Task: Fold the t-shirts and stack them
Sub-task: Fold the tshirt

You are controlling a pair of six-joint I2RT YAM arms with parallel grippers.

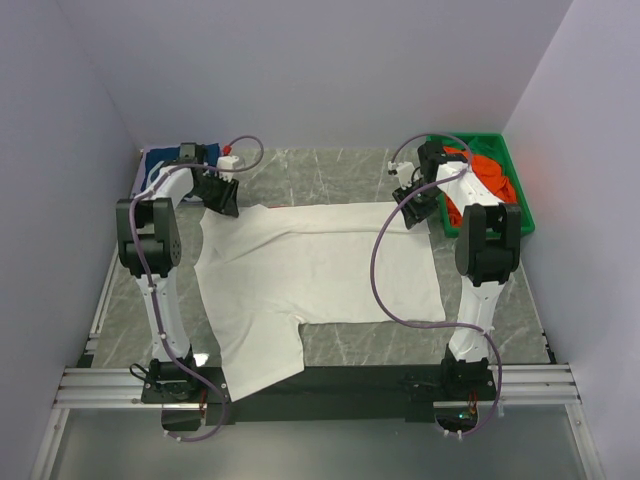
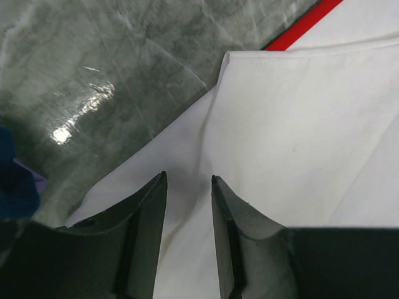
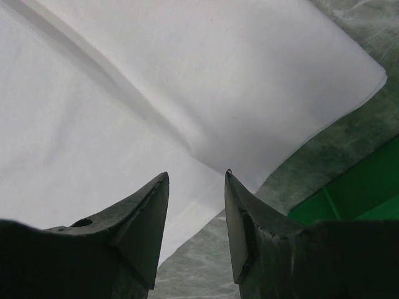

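A white t-shirt point(image 1: 320, 275) lies spread flat on the marble table, its far edge folded over. My left gripper point(image 1: 222, 195) is open over the shirt's far-left corner, with white cloth point(image 2: 280, 137) showing between its jaws and nothing gripped. My right gripper point(image 1: 420, 205) is open over the shirt's far-right corner point(image 3: 206, 93), also empty. A navy t-shirt point(image 1: 170, 155) lies at the far left behind the left arm. A red or orange t-shirt point(image 1: 490, 175) sits in the green bin.
The green plastic bin point(image 1: 522, 205) stands at the far right, close to the right arm; its wall shows in the right wrist view point(image 3: 355, 193). White walls close in the table on three sides. A red strip point(image 2: 299, 25) shows beside the shirt in the left wrist view.
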